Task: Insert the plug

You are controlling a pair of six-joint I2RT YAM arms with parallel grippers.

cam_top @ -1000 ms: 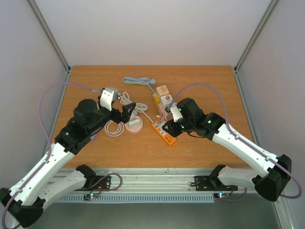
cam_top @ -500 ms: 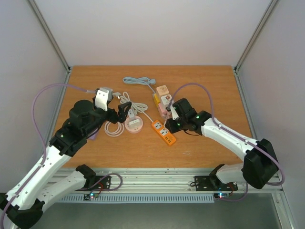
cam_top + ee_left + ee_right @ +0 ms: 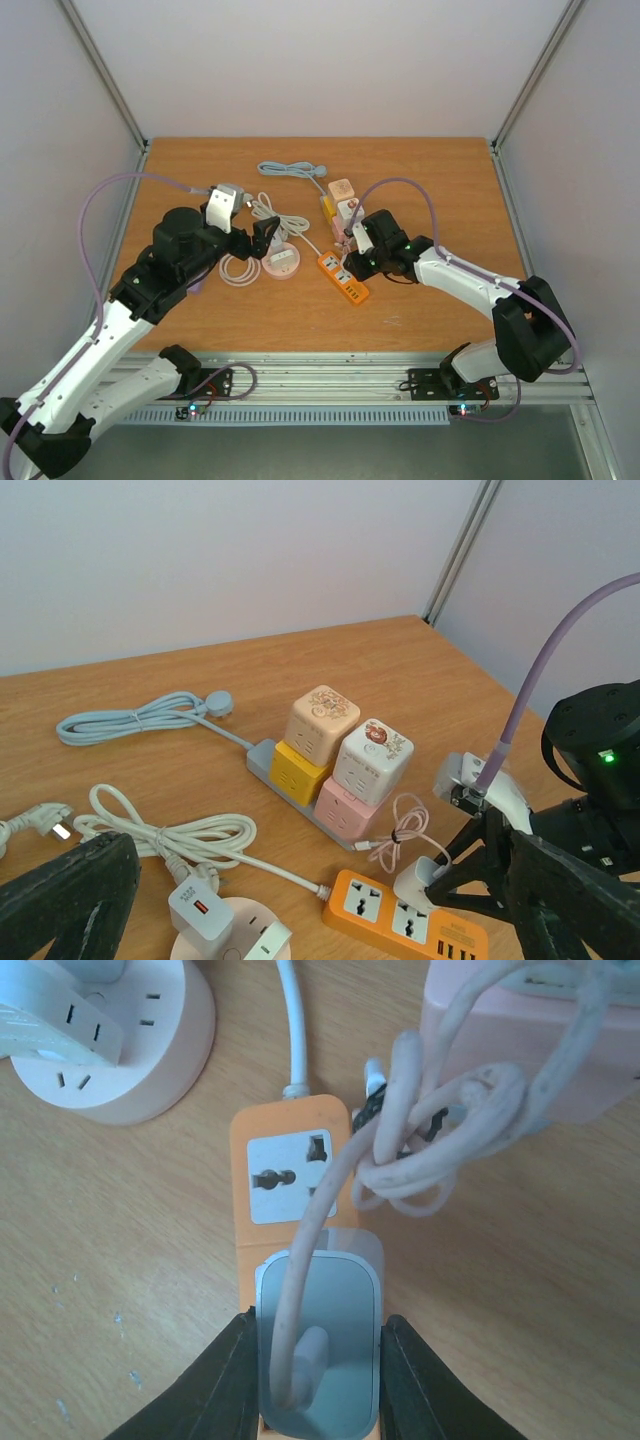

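The orange power strip (image 3: 346,280) lies mid-table and shows in the left wrist view (image 3: 385,912) and the right wrist view (image 3: 288,1160). My right gripper (image 3: 353,263) (image 3: 318,1380) is shut on the white charger plug (image 3: 335,1300) (image 3: 420,880), one finger on each side. The plug sits slightly tilted over the strip's second socket and touches it. Its prongs are hidden. Its pinkish cable (image 3: 440,1150) is bundled just behind. My left gripper (image 3: 267,233) (image 3: 320,920) is open and empty, left of the strip, above a round pink socket (image 3: 282,264).
A stack of coloured cube sockets (image 3: 342,206) (image 3: 345,760) stands right behind the strip. The round pink socket (image 3: 215,935) carries a white USB charger (image 3: 195,912). White coiled cables (image 3: 240,268) lie to the left. A grey-blue cable (image 3: 290,170) lies at the back.
My right arm's elbow has drawn in toward the strip while its gripper came down to the second socket with the plug. My left arm swayed slightly and returned.
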